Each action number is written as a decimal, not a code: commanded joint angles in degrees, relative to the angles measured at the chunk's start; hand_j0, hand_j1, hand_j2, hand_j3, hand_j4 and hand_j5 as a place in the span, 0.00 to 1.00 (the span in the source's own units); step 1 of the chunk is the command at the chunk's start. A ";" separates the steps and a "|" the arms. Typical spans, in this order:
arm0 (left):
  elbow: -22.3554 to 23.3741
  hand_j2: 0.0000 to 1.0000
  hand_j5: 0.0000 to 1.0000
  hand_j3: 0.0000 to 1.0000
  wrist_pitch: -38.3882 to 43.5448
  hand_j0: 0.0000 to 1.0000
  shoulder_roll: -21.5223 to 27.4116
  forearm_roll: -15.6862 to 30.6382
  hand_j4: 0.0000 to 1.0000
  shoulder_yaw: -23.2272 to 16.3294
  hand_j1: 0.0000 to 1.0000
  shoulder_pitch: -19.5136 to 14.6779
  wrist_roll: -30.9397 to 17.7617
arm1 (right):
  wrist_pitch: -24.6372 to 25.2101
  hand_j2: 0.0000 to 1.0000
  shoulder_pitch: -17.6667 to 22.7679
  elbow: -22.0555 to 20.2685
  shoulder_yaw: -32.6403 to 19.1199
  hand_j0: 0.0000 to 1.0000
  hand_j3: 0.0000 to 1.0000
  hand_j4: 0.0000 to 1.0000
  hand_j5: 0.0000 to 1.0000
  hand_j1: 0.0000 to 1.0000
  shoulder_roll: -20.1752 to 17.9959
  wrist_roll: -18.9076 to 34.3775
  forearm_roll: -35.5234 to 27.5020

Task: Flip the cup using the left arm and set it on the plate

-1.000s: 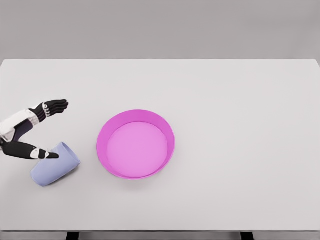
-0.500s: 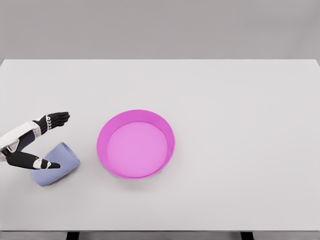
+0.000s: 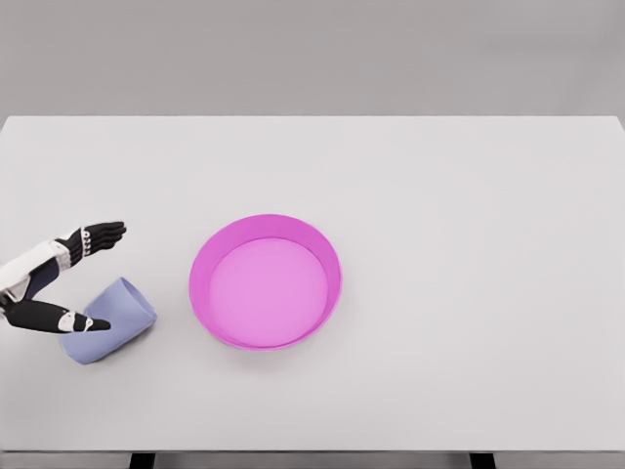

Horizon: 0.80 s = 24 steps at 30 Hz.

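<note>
White table (image 3: 469,371) held a cup (image 3: 109,332) lying on its side by the left hand (image 3: 59,283), fingers spread and grasping nothing, so next it likely needed gripping, flipping, then setting on the pink plate (image 3: 265,281).

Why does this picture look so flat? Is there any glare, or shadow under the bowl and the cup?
Head view: the light is soft and even, with no glare on the table. Head view: the pink plate and the lavender cup cast only faint, thin shadows at their lower edges. Head view: everything is in focus, the left hand included, though edges look a little smoothed, as in a render.
</note>
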 commanded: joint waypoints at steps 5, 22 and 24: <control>-0.03 1.00 1.00 1.00 0.74 1.00 -0.22 0.23 1.00 0.07 1.00 0.70 0.01 | 0.00 1.00 0.00 0.01 0.00 1.00 1.00 1.00 1.00 1.00 -0.01 0.00 -0.01; -0.03 1.00 1.00 1.00 5.93 1.00 -1.63 0.05 1.00 0.07 1.00 1.50 0.01 | 0.00 1.00 0.00 0.01 0.00 1.00 1.00 1.00 1.00 1.00 -0.01 0.00 -0.01; -0.03 1.00 1.00 1.00 5.93 1.00 -1.63 0.05 1.00 0.16 1.00 1.50 0.01 | 0.00 1.00 0.00 0.01 0.00 1.00 1.00 1.00 1.00 1.00 -0.01 0.01 -0.01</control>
